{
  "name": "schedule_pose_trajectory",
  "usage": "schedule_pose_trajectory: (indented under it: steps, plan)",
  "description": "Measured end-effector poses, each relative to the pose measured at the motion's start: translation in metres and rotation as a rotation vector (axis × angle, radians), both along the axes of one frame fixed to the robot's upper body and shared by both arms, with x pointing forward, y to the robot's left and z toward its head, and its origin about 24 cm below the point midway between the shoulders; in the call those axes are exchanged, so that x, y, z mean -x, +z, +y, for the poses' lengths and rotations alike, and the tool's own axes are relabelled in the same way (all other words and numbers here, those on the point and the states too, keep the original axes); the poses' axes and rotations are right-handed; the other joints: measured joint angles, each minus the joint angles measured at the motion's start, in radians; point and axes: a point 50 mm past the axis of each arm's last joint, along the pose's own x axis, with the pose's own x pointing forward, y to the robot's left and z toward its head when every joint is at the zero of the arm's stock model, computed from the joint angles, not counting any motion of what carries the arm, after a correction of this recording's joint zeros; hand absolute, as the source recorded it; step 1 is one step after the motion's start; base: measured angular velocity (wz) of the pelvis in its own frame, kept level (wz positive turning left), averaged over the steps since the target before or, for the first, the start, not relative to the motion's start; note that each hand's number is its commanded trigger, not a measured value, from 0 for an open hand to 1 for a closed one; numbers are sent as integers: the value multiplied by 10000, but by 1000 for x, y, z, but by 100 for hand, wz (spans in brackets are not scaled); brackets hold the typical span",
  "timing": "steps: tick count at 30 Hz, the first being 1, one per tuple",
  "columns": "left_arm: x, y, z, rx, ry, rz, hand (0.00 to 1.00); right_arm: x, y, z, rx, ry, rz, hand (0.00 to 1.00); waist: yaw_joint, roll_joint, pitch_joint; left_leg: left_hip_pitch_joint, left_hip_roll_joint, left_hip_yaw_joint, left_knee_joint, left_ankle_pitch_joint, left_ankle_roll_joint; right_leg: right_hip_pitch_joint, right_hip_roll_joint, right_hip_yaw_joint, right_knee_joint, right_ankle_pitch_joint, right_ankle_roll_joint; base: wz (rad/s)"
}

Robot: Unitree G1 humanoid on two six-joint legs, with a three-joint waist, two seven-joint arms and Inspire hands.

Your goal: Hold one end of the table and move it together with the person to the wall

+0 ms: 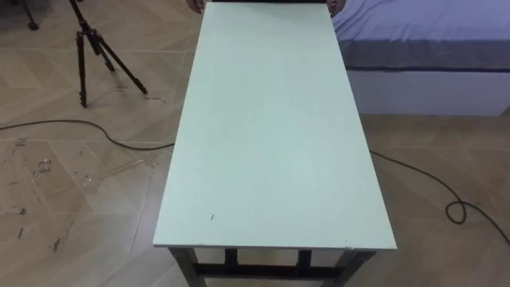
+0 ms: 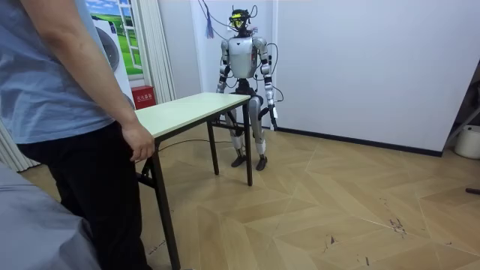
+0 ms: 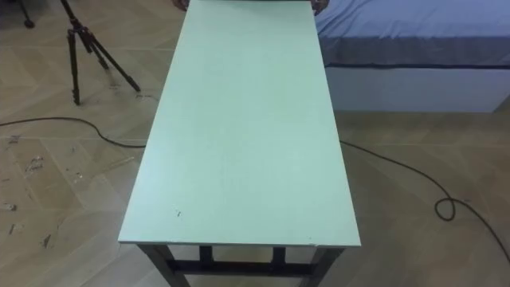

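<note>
Ahead of both hands, the surface [image 1: 271,119] stands on the floor with its long axis running straight away from the robot. Its near short edge lies crosswise just in front of the robot, and its far short edge is at the person's end.

Out beyond the left hand's side, a tripod [image 1: 89,40] stands on the floor, well apart from the surface's left long edge. The left hand [image 2: 274,116] hangs beside the body at the room view's right, below the top and apart from it. The right hand [image 2: 221,88] hangs at the room view's left, near the short edge, and contact there cannot be confirmed. The left hand is open; whether the right hand is open or closed cannot be told at this distance. As far as the room view tells, neither has hold of the surface. Out beyond the right hand's side, a bed [image 1: 422,32] lies just beside the far right corner.

At the far end, the person [image 2: 67,112] has both hands [image 2: 139,142] on the end edge.

Judgement: the near short edge sits about centred between the two hands, so neither is nearer. The coming move calls for both hands to reach forward to that edge, one toward each corner. Clearance is tighter on the bed side.
</note>
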Motion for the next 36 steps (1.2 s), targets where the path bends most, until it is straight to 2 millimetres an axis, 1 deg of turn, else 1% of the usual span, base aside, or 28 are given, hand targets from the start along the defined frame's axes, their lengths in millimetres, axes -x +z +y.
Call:
schedule_pose_trajectory:
  steps: [8, 14, 18, 20, 21, 22, 24, 25, 26, 28, 30, 33, 36]
  plan:
    - [0, 0, 0, -5, 8, 6, 0, 2, -1, 1, -109, 15, 93, 0, -2, 1, 16, -26, -1, -13, -4, 0, 0, 20, -17, -10, 9, 0, 1, 0]
    - [1, -1, -1, 320, 632, -6, 0, 3, -1, 1, -334, -266, 193, 0, -31, 28, 28, -61, -1, 2, -5, 0, 0, -18, -28, -3, -6, -1, 1, 0]
    - [1, -1, -1, 835, 1117, -128, 0, 4, -1, 1, -869, -787, -10, 0, -38, 70, 10, -119, -1, 1, 2, 0, 0, -29, -30, -32, -67, -2, 2, 0]
    - [1, -1, -1, 1036, 1201, -210, 0, 5, 0, 1, -1069, -912, -90, 0, -20, 148, -35, -180, 0, 3, 29, 0, 0, -36, -16, -53, -138, 8, 10, 2]
    - [0, -1, 0, 1169, 1221, -290, 0, 5, 0, 1, -1217, -947, -164, 0, -23, 104, -31, -226, 0, 11, 43, 0, 0, -76, -21, -63, -129, 8, 10, 0]
    - [-4, 1, 2, 1324, 1160, -468, 0, 3, 1, 0, -1349, -900, -318, 0, -1, 132, -80, -286, 4, 21, 41, 0, 0, -200, -31, -54, -88, 9, 9, 0]
    - [-12, 3, 3, 1598, 1114, -926, 0, -3, 3, -1, -1561, -746, -742, 0, 17, 155, -70, -419, 7, 24, 33, 1, 0, -331, -17, -52, -19, 12, 6, 0]
    - [-15, 4, 3, 1819, 1162, -1139, 0, -8, 5, -1, -1711, -601, -1007, 0, 16, 190, -40, -462, 14, 36, 28, 0, 0, -349, -25, -59, 44, 12, 5, -6]
    - [-16, 4, 3, 1943, 1184, -1234, 0, -10, 5, -1, -1789, -572, -1115, 0, 16, 196, -40, -469, 14, 59, 30, 0, -1, -348, -27, -58, 44, 12, 5, -8]
    - [-27, 8, 4, 2387, 1121, -1850, 0, -19, 8, 1, -2150, -339, -1640, 0, 8, 199, -35, -461, 14, 130, 30, 0, 0, -346, -29, -64, 38, 12, 7, -5]
    - [-33, 11, 4, 2739, 1125, -2328, 0, -22, 10, 2, -2437, -246, -1980, 0, -16, 207, -34, -445, 13, 146, 26, 0, 0, -329, -36, -86, 42, 14, 10, 0]
    - [-43, 17, -4, 3755, 929, -3242, 0, -27, 15, 6, -2928, 44, -2652, 0, -7, 211, -24, -456, 9, 145, 9, 0, 0, -352, -37, -93, 37, 15, 12, 0]
    - [-44, 19, -15, 4782, 931, -3771, 0, -27, 19, 11, -3504, 220, -3033, 0, 5, 206, -22, -501, 12, 144, 17, 0, -1, -362, -54, -208, 36, 14, 13, 6]
